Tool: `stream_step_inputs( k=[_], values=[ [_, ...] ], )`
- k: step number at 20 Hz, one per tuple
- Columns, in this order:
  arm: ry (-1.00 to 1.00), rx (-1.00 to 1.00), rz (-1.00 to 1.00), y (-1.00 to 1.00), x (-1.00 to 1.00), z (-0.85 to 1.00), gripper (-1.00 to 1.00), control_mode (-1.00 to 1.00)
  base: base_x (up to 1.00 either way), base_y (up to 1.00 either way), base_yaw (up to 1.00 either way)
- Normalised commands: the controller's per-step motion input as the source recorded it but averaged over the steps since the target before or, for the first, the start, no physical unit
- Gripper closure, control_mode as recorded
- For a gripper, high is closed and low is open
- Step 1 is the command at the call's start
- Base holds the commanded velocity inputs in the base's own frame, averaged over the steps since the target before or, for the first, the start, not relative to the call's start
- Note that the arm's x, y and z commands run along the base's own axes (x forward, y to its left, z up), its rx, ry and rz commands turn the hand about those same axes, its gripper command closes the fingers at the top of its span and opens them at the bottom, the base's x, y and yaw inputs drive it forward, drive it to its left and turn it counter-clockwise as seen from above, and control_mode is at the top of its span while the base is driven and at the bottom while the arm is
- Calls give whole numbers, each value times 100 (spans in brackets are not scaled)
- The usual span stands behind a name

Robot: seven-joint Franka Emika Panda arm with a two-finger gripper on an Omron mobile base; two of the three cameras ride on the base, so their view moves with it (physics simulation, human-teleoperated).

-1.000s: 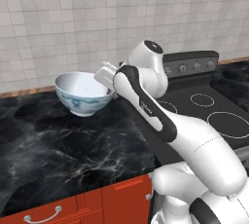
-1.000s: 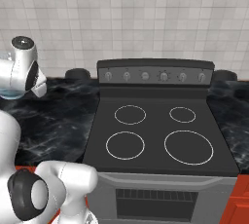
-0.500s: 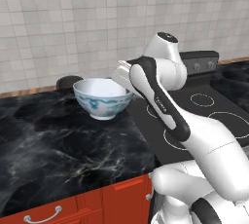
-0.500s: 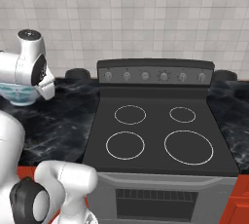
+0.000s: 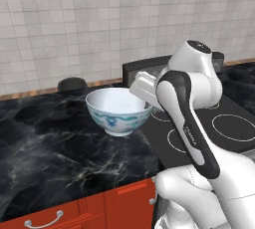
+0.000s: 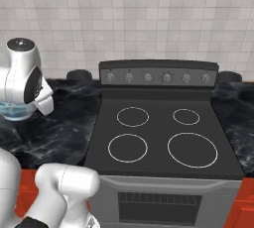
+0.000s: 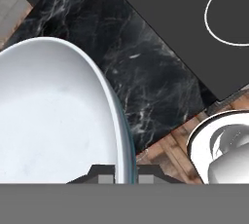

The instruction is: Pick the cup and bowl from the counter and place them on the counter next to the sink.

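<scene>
The black marble surface (image 5: 55,143) fills the lower left of the left base view, beside the stovetop (image 6: 163,140). The bowl (image 5: 118,109) sits at frame centre, lifted clear of the surface. In the hand view, the jaws (image 7: 126,175) at bottom centre are closed across the bowl's rim, one fingertip (image 7: 104,177) inside and one outside.

You've got a smooth, glazed ceramic-looking bowl (image 5: 118,111), a glossy black marble desk (image 5: 55,148), and a matte stovetop (image 6: 163,135).
</scene>
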Motion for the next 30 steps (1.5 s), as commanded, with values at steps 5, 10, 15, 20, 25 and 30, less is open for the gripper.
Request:
stream_step_inputs(
  k=[5,10,15,20,25,30],
  values=[
    [-5,0,2,-2,-26,0,100,-100,0,0,0],
    [0,0,0,0,0,0,100,-100,0,0,0],
    [0,0,0,0,0,0,100,-100,0,0,0],
    [0,0,0,0,0,0,100,100,0,0,0],
    [0,0,0,0,0,0,100,100,-19,0,0],
    [0,0,0,0,0,0,100,100,-100,0,-19]
  ],
)
